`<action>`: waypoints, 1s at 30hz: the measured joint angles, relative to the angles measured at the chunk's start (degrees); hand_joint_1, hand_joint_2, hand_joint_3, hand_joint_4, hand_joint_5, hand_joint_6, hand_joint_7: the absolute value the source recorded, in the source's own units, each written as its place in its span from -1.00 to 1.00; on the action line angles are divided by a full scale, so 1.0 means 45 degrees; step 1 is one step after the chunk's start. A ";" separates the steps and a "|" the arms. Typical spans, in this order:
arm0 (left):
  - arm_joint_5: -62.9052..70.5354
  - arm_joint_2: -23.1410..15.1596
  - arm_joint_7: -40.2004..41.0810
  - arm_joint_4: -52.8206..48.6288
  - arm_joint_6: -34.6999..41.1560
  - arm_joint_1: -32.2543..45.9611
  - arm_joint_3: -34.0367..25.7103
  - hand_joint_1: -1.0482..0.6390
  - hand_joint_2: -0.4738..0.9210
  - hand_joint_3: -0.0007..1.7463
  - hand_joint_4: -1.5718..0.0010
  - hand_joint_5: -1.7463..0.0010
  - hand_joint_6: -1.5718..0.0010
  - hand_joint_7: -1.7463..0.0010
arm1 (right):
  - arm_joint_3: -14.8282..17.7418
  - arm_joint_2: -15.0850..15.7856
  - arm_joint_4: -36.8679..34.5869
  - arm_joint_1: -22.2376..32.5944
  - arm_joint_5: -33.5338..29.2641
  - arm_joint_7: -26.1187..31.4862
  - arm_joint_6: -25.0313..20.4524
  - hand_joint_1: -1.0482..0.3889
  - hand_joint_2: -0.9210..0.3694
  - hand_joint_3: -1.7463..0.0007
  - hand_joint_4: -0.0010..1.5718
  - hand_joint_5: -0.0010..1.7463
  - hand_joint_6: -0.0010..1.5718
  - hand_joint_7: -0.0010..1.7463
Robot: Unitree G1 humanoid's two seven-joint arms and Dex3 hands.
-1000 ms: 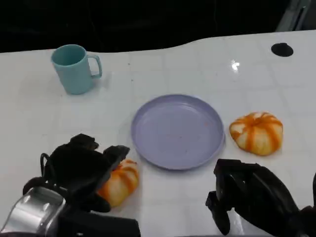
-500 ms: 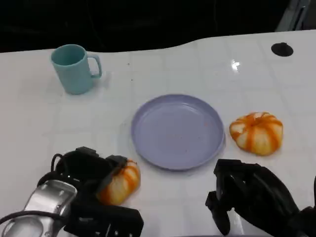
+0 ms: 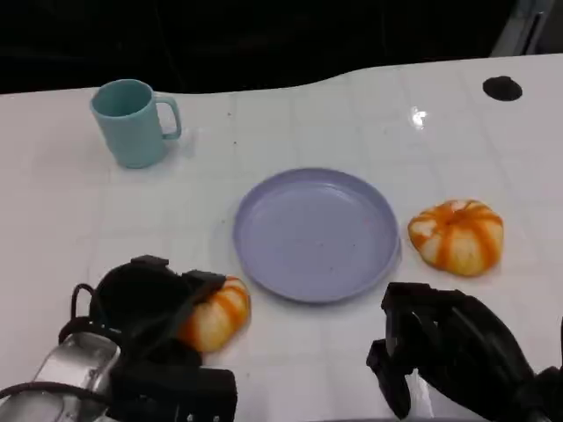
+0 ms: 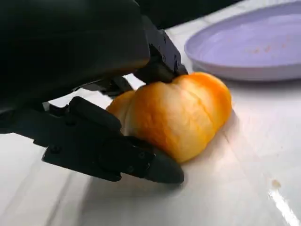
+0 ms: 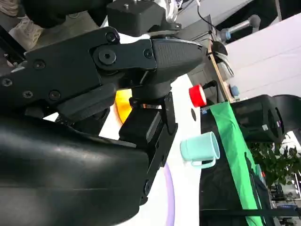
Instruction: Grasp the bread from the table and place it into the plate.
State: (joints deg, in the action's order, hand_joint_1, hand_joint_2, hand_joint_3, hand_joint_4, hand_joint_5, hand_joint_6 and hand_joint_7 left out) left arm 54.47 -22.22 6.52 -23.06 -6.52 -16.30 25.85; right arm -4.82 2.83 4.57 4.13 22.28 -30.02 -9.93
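An orange-striped bread roll (image 3: 218, 314) lies on the white table near the front left, just short of the lilac plate (image 3: 317, 234). My left hand (image 3: 145, 308) grips it: in the left wrist view one finger (image 4: 117, 153) runs along one side of the bread (image 4: 181, 113) and another (image 4: 162, 59) presses its opposite side. The plate (image 4: 249, 47) lies bare close beyond it. A second striped bread (image 3: 456, 236) sits to the right of the plate. My right hand (image 3: 440, 347) hovers low at the front right, fingers closed and holding nothing.
A teal cup (image 3: 132, 121) stands at the back left, and the right wrist view has the same cup (image 5: 200, 149). A small black disc (image 3: 502, 87) marks the far right of the table. The table's far edge curves behind the plate.
My left hand has drawn its fingers in around the near bread, and the bread has shifted slightly toward the plate. The right hand, plate and second bread have not moved.
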 measured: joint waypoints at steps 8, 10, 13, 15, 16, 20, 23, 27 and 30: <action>0.0238 -0.0066 0.1526 -0.0726 -0.0150 -0.0319 0.0393 -0.14 1.00 -0.43 -0.01 -1.00 -0.05 -0.25 | 0.0000 0.0006 0.0015 0.0006 -0.0013 0.0000 0.0001 -0.83 -1.00 0.60 0.55 0.88 0.32 0.69; 0.0344 -0.0116 0.1657 -0.0734 -0.0080 -0.0350 0.0471 -0.15 1.00 -0.44 -0.02 -1.00 -0.02 -0.24 | 0.0000 0.0005 0.0039 0.0012 -0.0011 0.0000 0.0001 -0.82 -1.00 0.60 0.55 0.88 0.32 0.69; 0.0620 -0.0233 0.1679 -0.0632 0.0146 -0.0394 0.0640 -0.14 1.00 -0.51 -0.03 -1.00 -0.04 -0.24 | 0.0000 0.0005 0.0070 0.0014 -0.0010 0.0000 0.0001 -0.81 -1.00 0.60 0.55 0.87 0.31 0.68; 0.0671 -0.0327 0.1672 -0.0458 0.0300 -0.0377 0.0654 -0.14 1.00 -0.51 -0.04 -1.00 -0.05 -0.18 | 0.0001 0.0006 0.0077 0.0021 -0.0009 0.0000 0.0001 -0.81 -1.00 0.60 0.55 0.87 0.31 0.67; 0.0702 -0.0392 0.1665 -0.0290 0.0412 -0.0333 0.0647 -0.14 1.00 -0.51 -0.04 -1.00 -0.06 -0.18 | 0.0002 0.0007 0.0080 0.0029 -0.0007 0.0000 0.0001 -0.81 -1.00 0.60 0.55 0.87 0.31 0.67; 0.0668 -0.0652 0.1594 0.0428 0.0757 -0.0062 0.0439 -0.12 0.99 -0.54 -0.04 -1.00 0.12 -0.67 | 0.0004 0.0009 0.0087 0.0045 -0.0007 0.0000 0.0001 -0.83 -1.00 0.60 0.55 0.88 0.31 0.68; 0.0601 -0.0773 0.1523 0.1163 0.1136 0.0076 0.0125 -0.10 0.98 -0.52 -0.03 -1.00 0.19 -0.87 | 0.0001 0.0004 0.0086 0.0038 0.0003 0.0000 0.0000 -0.83 -1.00 0.62 0.55 0.87 0.32 0.67; 0.0598 -0.0822 0.1217 0.2167 0.1758 0.0260 -0.0231 -0.08 0.88 -0.46 -0.03 -1.00 0.14 -0.80 | 0.0003 0.0002 0.0086 0.0039 0.0005 0.0002 0.0000 -0.83 -1.00 0.62 0.56 0.86 0.33 0.66; 0.0621 -0.0820 0.1060 0.2790 0.2075 0.0379 -0.0309 -0.09 0.80 -0.35 -0.04 -1.00 0.15 -0.85 | 0.0003 0.0003 0.0085 0.0036 -0.0002 0.0002 0.0001 -0.83 -1.00 0.62 0.56 0.86 0.33 0.66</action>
State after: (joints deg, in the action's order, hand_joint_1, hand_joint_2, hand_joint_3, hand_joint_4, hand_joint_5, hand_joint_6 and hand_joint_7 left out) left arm 57.27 -25.91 11.29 -10.50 2.82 -14.60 24.46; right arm -4.81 2.85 4.95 4.29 22.27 -30.01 -9.93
